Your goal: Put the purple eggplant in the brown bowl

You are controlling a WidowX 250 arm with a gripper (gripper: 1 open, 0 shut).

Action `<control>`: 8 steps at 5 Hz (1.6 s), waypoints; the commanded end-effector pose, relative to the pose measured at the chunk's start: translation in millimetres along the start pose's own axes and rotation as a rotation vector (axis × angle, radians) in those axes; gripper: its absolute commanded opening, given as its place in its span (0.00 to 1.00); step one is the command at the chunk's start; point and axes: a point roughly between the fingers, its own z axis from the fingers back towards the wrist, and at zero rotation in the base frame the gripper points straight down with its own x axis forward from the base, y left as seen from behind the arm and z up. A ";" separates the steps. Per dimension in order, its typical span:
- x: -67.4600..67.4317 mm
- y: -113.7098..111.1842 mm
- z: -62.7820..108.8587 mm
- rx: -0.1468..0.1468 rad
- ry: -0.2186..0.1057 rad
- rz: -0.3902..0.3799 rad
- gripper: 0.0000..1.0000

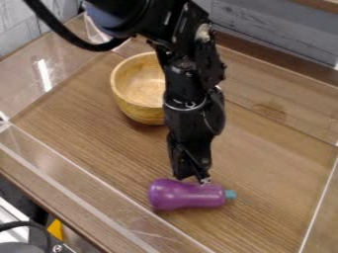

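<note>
The purple eggplant [185,196] lies on its side near the front of the wooden table, its teal stem cap pointing right. My gripper [200,179] points straight down just above the eggplant's top right side, with its fingers apart and nothing between them. Whether the tips touch the eggplant I cannot tell. The brown bowl [128,102] stands behind and to the left, partly hidden by the black arm, and looks hollow inside.
A clear plastic wall [79,183] rims the table along the left and front. A grey tiled wall [284,30] runs along the back. Bare wood [271,128] stretches to the right of the arm.
</note>
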 end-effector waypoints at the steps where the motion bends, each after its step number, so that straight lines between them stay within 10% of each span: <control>1: 7.9 6.3 15.6 0.025 -0.062 0.020 0.00; 8: 3.2 3.1 18.2 -0.014 -0.060 0.081 0.00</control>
